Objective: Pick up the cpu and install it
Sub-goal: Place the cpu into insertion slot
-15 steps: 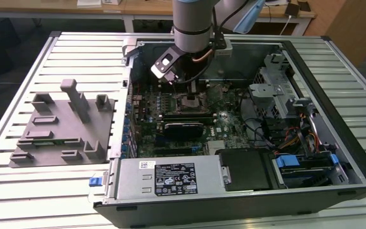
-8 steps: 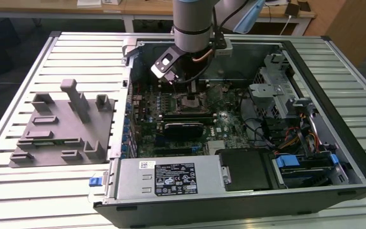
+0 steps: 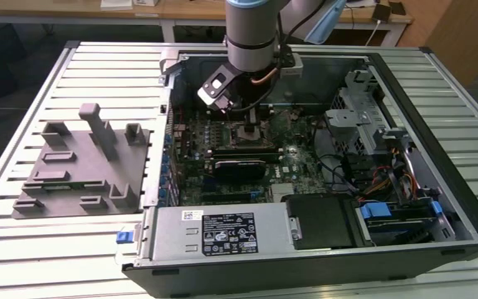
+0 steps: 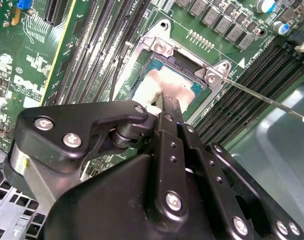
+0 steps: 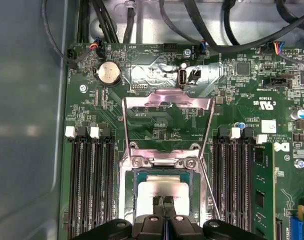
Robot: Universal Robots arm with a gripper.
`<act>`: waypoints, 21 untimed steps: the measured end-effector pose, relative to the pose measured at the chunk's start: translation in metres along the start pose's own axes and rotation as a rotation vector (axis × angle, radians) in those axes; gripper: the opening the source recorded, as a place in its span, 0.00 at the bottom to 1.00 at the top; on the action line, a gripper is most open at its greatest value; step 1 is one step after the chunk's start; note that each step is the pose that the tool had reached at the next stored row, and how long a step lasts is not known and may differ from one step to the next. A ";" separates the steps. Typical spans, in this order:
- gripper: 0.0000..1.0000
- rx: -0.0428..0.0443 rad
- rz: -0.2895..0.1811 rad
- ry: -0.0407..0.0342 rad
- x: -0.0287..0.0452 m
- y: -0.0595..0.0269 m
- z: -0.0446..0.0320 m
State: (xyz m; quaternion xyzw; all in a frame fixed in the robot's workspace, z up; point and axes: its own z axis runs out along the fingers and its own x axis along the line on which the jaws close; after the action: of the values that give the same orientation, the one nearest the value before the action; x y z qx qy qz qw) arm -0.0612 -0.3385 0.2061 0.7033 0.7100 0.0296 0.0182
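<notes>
The cpu point(image 5: 164, 186) is a small square chip with a silvery top. It lies flat in the motherboard socket point(image 5: 129, 200), inside the open computer case point(image 3: 438, 180). It also appears as the cpu point(image 4: 168, 84) in the second wrist view. My gripper point(image 5: 164, 206) hangs straight over it, its two black fingers pressed together with nothing between them. The fingertips point(image 4: 170, 102) are at or just above the chip's top; contact cannot be told. In the exterior view the gripper point(image 3: 250, 118) reaches down into the case from the arm.
The socket's metal load plate point(image 5: 167, 107) stands flipped open and its thin lever point(image 4: 264, 99) sticks out sideways. Memory slots point(image 5: 91, 180) flank the socket, with one stick point(image 5: 259, 185) fitted. A grey fixture point(image 3: 81, 162) sits at the exterior view's left. The power supply point(image 3: 222, 233) and drive cage point(image 3: 372, 124) line the case.
</notes>
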 end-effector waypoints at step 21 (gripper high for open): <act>0.11 0.0001 -0.004 0.0003 -0.0001 -0.0004 0.0070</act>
State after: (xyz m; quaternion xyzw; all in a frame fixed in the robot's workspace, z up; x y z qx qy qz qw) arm -0.0612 -0.3385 0.1991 0.7021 0.7113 0.0296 0.0181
